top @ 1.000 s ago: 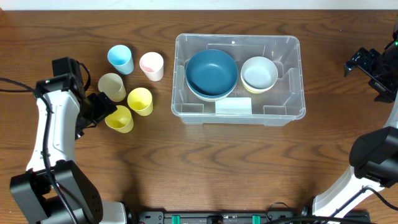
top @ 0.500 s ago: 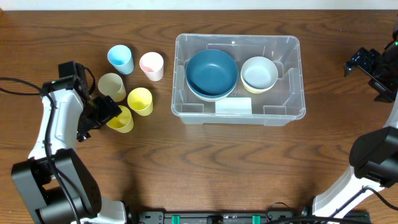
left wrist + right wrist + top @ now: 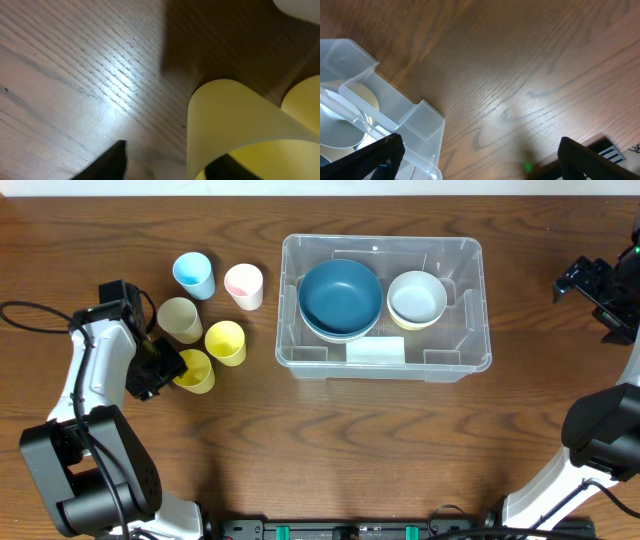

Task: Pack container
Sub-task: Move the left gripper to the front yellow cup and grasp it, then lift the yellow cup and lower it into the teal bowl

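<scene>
The white-shelled, black-jointed left arm [image 3: 88, 385] rises from its base at the near left, runs toward the far side and folds at its upper joint, the wrist turned back to the right. The left gripper [image 3: 165, 366] sits low, its black fingers [image 3: 107, 162] spread apart. On the right, the right arm [image 3: 612, 425] climbs from the near edge to the far right corner, where the right gripper [image 3: 580, 280] points straight down, its dark fingers [image 3: 382, 155] set wide apart.
</scene>
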### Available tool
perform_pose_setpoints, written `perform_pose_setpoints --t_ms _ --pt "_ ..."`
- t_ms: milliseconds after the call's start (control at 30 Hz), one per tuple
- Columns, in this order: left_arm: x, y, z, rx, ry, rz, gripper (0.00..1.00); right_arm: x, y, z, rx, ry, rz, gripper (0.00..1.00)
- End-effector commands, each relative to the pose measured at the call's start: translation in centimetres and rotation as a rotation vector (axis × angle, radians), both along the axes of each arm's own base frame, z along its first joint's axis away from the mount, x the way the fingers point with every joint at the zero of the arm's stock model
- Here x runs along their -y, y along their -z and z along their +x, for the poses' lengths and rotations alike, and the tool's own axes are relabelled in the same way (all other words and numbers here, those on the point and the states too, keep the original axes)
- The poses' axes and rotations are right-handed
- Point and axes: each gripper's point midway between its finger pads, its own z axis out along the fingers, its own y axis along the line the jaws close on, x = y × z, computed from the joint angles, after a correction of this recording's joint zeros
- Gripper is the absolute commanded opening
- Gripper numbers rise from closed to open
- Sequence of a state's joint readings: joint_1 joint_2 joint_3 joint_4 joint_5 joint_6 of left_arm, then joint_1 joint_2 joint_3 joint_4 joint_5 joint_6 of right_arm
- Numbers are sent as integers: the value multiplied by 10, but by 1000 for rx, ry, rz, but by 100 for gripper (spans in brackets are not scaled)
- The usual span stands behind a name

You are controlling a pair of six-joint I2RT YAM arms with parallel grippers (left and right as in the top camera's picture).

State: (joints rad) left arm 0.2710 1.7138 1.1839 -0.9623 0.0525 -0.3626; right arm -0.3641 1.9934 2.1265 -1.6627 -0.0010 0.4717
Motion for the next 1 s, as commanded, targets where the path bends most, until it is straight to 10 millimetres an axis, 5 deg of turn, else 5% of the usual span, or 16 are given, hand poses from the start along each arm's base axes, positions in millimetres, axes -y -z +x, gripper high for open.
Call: perform_pose_setpoints --t_ms 0,367,667,833,967 --pt "2 5 -6 -27 3 -4 37 0 -2 -1 3 17 -4 99" --pt "2 5 -6 -27 3 -4 6 0 -2 -1 3 18 -4 99" --pt "2 2 -3 -10 0 -5 6 0 -2 -1 3 18 -4 99" --pt "6 -25 5 80 0 -15 6 0 -2 -1 3 18 -4 99" --pt "5 -68 7 191 -9 13 6 0 -2 -1 3 17 -4 99"
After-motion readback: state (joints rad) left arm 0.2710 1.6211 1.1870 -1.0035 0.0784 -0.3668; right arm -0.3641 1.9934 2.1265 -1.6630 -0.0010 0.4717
